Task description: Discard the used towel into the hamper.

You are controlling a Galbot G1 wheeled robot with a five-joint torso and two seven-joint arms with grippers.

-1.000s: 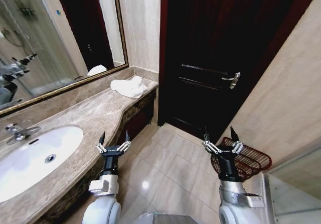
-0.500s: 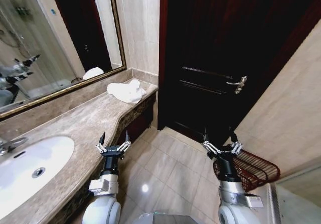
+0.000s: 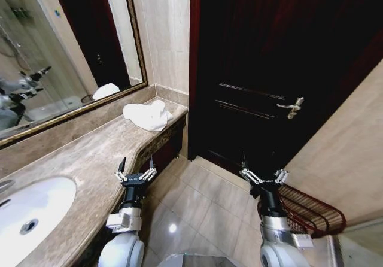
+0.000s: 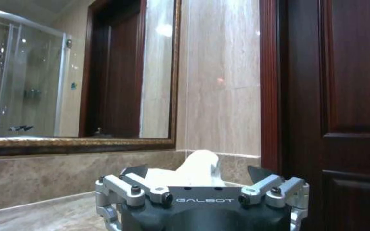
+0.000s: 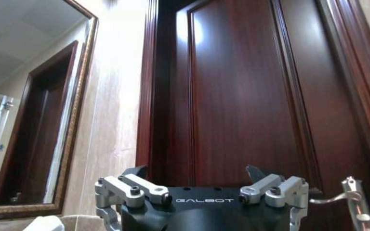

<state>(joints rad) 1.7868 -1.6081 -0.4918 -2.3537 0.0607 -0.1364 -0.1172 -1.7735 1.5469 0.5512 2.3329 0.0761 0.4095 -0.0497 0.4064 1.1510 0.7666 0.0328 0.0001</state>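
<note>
A white oval sink is set into the veined brown marble table at the far left, below a gold-framed wall mirror. The crumpled white towel lies at the table's far end, near the corner by the dark wooden door; in the left wrist view the same towel shows just above the gripper's body.

The task looks to be at its approach stage: nothing has been picked up, and the next move calls for getting the left arm within reach of the towel, which sits well ahead of it.

The left gripper is held level, pointing forward, beside the table's front edge, fingers spread wide and holding nothing. The right gripper is held in much the same forward-pointing pose over the tiled floor, likewise spread open and holding nothing. Just beyond it, on the floor by the beige wall, sits the dark red-brown open-weave wire hamper, well apart from the towel.
</note>
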